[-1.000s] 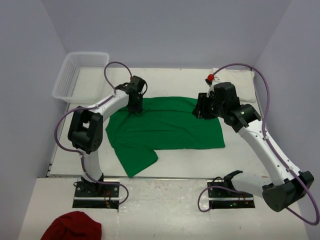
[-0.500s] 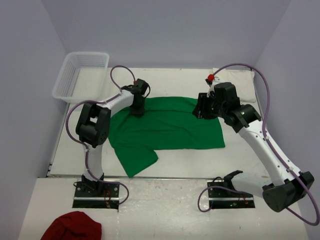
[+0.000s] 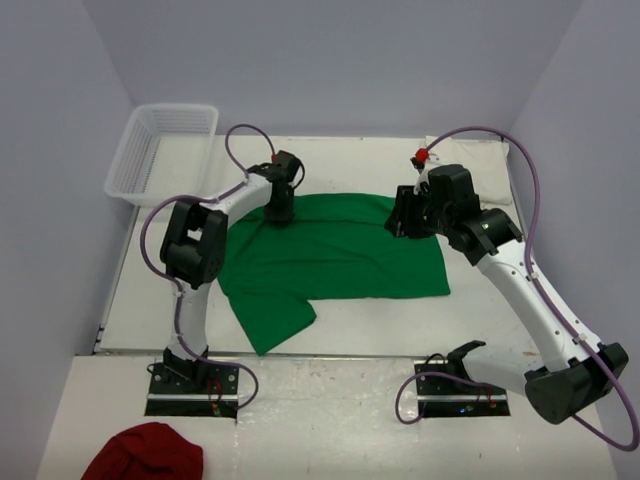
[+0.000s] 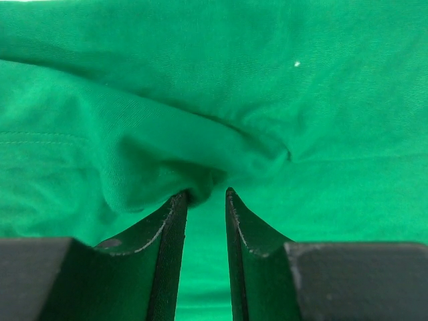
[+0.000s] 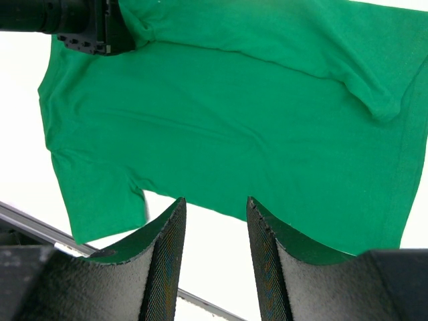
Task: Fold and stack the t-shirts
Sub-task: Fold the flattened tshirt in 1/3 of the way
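Past the dark red cloth (image 3: 145, 452) on the near ledge (image 3: 330, 430), the green t-shirt (image 3: 330, 260) lies spread on the table (image 3: 350, 325), the right gripper (image 5: 214, 200) hanging over its right side with jaws part open and empty, the left gripper (image 4: 206, 195) part open just over a fold at its far edge.

White arms (image 3: 525, 285), black joints, purple cables (image 3: 470, 128), black left hand (image 4: 206, 195), black right hand (image 5: 215, 202)

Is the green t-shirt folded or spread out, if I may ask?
Mostly spread: the green t-shirt lies flat, one sleeve out, its far edge bunched.
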### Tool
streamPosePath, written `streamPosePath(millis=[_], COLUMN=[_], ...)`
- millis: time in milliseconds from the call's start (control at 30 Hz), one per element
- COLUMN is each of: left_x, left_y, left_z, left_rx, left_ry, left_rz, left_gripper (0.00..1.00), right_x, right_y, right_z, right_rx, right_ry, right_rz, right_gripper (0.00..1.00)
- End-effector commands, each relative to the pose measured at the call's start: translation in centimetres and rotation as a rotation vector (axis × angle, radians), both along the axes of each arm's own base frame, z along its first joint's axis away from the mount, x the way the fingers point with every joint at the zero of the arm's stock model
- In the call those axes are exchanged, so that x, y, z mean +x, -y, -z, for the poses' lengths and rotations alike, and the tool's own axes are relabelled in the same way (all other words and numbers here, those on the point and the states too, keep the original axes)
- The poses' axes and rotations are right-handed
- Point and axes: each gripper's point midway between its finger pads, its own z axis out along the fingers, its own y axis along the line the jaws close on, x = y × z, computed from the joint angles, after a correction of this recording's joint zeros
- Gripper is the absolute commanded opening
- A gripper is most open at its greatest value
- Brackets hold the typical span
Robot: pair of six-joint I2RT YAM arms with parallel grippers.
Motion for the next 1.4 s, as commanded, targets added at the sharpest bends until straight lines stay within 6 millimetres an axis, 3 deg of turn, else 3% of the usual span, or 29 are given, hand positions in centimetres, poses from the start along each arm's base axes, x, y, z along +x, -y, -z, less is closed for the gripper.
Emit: streamPosePath(millis=[0,167,400,500,767,1067,1367], left_x=[0.9,0.6,0.8,0.7,-1.0,-4.0,-6.5], left_y=[0.1,-0.3,-0.2,0.0,2.2,3.6,3.4], left_z=[0.1,1.1,-0.6,-1.4,-4.0,-5.6,-4.6], left_rx=[0.009,0.016,-0.006,-0.022,-0.072,-0.085,-0.078], left_ry=[0.010,-0.007,0.033,0.046,0.070,0.077,0.047], left_rz=[0.007,-0.001,-0.006,0.000,0.042,0.056,0.037], left_gripper=[0.30,0.27,0.04,0.00,0.00,0.00,0.03], right_x=[0.1,0.1,0.2,0.2,0.2,0.0,-0.3], right_y=[0.1,0.1,-0.2,-0.3,-0.9,-0.6,-0.6], right_z=[-0.7,-0.6,-0.4,-0.4,-0.5,-1.0,-1.4], right_rx=[0.015,0.014,0.019,0.021,0.041,0.040,0.046], right_ry=[0.023,0.020,0.011,0.007,0.002,0.011,0.013], right_rz=[0.002,0.003,-0.007,-0.012,-0.029,-0.023,-0.027], right_gripper=[0.43,0.43,0.43,0.43,0.43,0.44,0.44])
